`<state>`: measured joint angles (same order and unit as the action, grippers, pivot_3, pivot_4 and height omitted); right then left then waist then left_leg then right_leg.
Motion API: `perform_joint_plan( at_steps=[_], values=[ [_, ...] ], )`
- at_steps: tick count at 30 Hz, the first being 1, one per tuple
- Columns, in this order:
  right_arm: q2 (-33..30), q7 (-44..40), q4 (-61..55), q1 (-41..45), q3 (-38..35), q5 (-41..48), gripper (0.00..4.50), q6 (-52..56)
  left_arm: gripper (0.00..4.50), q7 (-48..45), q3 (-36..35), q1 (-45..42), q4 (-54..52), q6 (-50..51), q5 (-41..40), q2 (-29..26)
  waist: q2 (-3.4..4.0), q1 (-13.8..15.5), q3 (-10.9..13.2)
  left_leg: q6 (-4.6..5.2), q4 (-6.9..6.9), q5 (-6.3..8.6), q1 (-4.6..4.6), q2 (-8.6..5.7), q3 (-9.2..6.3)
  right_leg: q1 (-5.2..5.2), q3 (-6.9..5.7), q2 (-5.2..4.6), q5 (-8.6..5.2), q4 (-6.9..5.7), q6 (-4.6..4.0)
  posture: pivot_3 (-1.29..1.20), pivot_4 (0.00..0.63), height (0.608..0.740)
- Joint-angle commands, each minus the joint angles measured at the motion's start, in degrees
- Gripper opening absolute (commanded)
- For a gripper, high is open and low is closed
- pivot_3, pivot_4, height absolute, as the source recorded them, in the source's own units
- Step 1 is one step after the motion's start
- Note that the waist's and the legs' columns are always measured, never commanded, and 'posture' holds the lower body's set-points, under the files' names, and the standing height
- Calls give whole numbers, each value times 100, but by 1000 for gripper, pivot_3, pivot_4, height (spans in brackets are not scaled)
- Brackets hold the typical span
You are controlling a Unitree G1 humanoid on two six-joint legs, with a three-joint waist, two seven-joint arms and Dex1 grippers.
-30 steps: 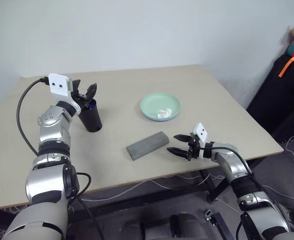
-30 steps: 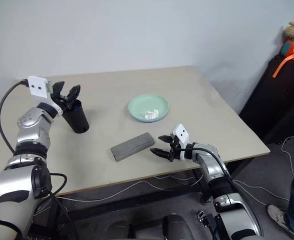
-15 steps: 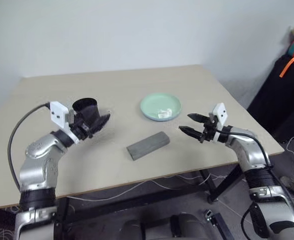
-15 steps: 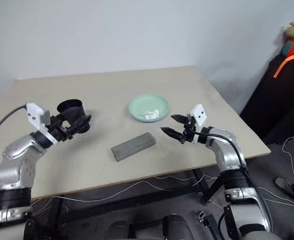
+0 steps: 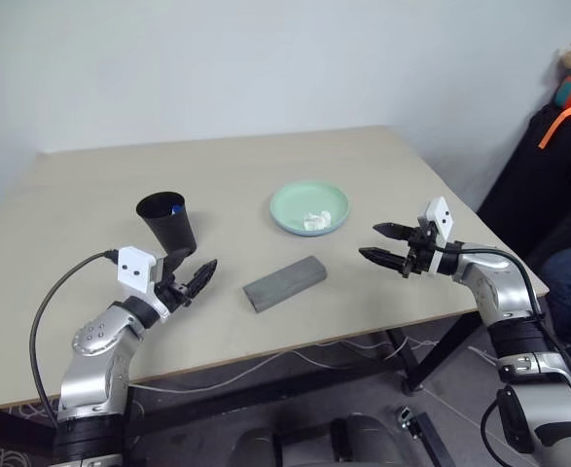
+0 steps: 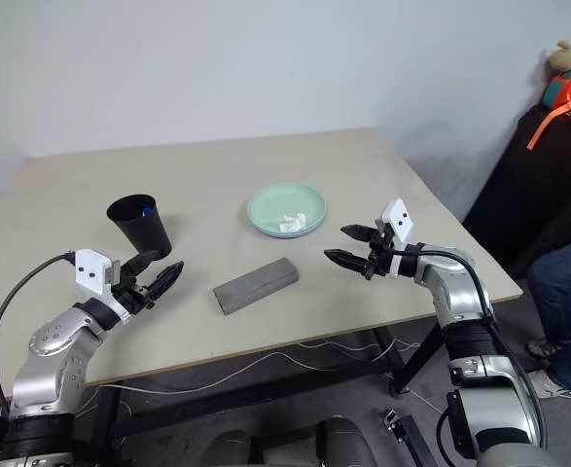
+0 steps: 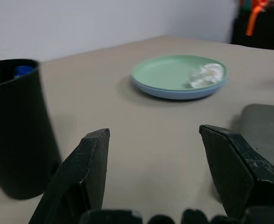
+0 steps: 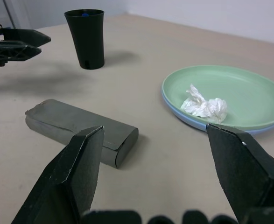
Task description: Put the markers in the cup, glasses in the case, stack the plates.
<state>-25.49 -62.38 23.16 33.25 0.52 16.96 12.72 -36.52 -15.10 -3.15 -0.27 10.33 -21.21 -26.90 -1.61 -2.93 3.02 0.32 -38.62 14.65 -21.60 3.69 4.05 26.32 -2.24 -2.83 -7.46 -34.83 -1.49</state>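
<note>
The grey oblong fabric case is lying closed mid-desk, its long axis running toward the far right corner, nearer the right gripper, whose jaws are standing wide and empty. The left gripper, also wide and empty, is dropping back from the black tapered cup toward the near edge.

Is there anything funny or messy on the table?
One thing: a crumpled white tissue lies in the mint green plate, which sits stacked on the light blue plate. It looks like litter in an otherwise bare dish. The black cup stands upright and the grey case lies shut.
</note>
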Motion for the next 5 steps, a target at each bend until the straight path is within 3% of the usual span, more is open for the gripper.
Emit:
perform_joint_plan(
  at_steps=[1, 5],
  values=[
    [32, -21, -75, 165, -56, 92, 3789, -40, 3224, 233, -142, 20, -284, -170, 24, 47, 0, 1, 0, 0, 1, 0, 0, 0, 0, 0, 0, 0, 0, 2, 0, 0, 0, 740],
    [80, -2, -64, 190, -33, 74, 3789, -53, 3224, 326, -22, 92, -406, -164, 16, 127, 0, 1, 0, 0, 2, 0, -2, -1, 1, 1, 0, -1, 0, 3, 0, 0, 0, 740]
  ],
)
